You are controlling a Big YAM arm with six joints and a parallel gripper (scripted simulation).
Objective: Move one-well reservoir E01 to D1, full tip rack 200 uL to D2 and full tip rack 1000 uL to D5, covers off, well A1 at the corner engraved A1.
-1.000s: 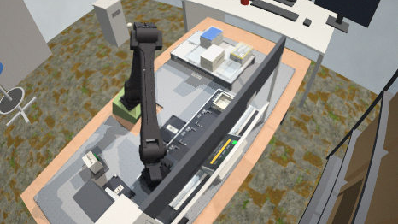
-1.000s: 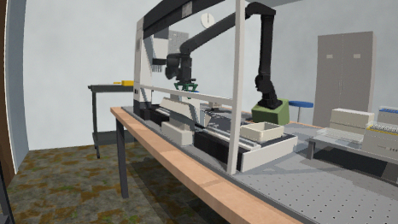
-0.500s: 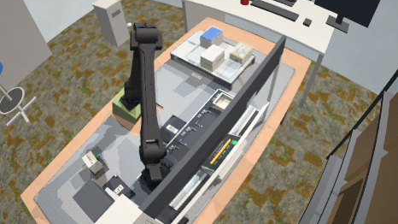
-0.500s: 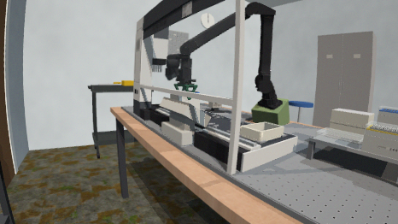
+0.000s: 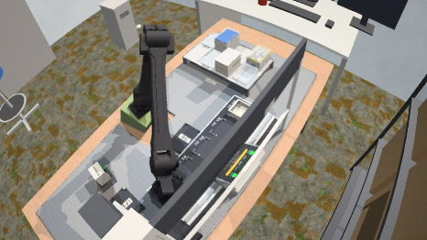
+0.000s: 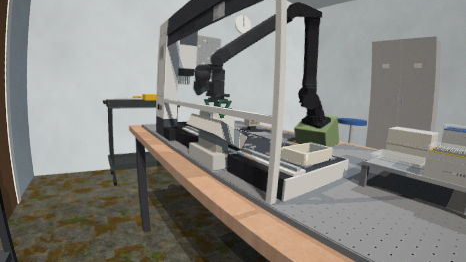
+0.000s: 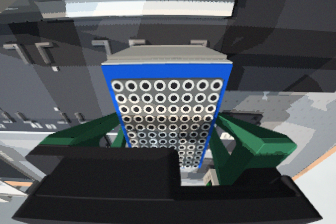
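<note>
My gripper (image 7: 167, 111) is open around a blue tip rack (image 7: 167, 115), its green fingers on the two long sides. The rack has no cover, and pale tip rings fill its whole face. In the top view the gripper (image 5: 167, 188) is low at the near end of the liquid handler's deck, beside the dark gantry beam. In the side view it (image 6: 218, 102) hangs just above the deck rail. A cream open reservoir (image 5: 239, 106) sits at the far end of the deck row and also shows in the side view (image 6: 306, 153).
The shelf at the back holds a blue-topped covered rack (image 5: 227, 38), a white block (image 5: 227, 60) and a yellowish rack (image 5: 258, 56). The handler's dark gantry beam (image 5: 238, 128) runs along the deck. Small fixtures (image 5: 102, 174) stand near the front left.
</note>
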